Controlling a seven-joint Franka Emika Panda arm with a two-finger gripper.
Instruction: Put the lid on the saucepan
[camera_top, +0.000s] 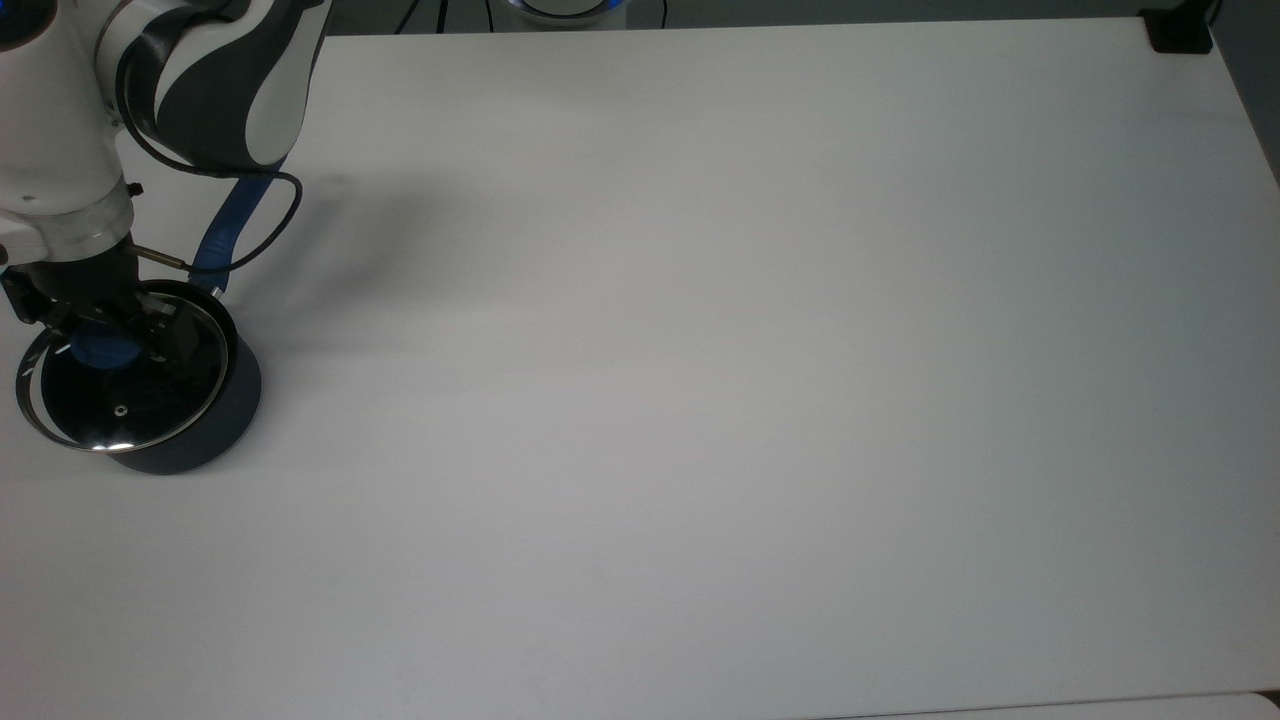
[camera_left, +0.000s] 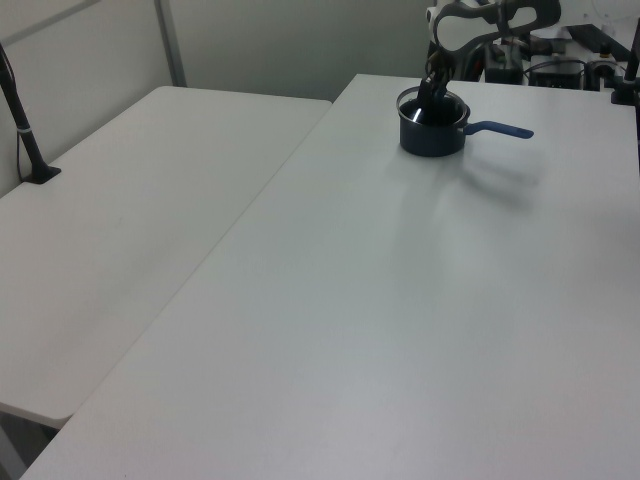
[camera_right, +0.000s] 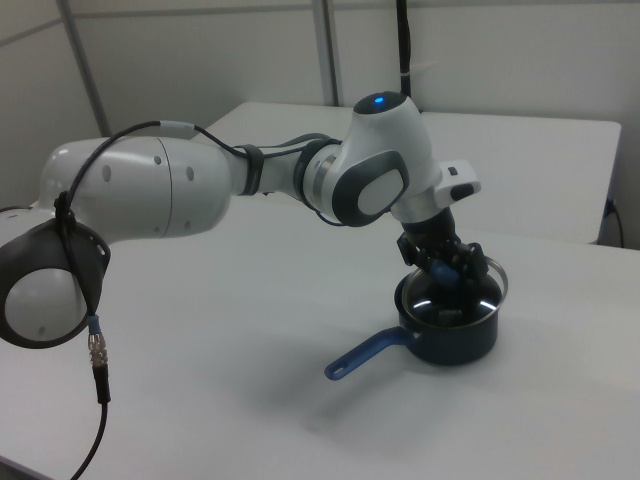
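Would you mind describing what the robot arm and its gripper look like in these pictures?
The arm has rounded glossy white shells with dark grey joint sections and a blue light on top of one joint. A thin black cable with a metal plug hangs off it. The gripper at its end is black.

A white robot arm (camera_right: 250, 180) reaches across a white table (camera_right: 250, 400), its gripper (camera_right: 447, 268) closing on a glass lid (camera_right: 462, 285) tilted over a dark saucepan (camera_right: 450, 335) with a blue handle (camera_right: 365, 355).
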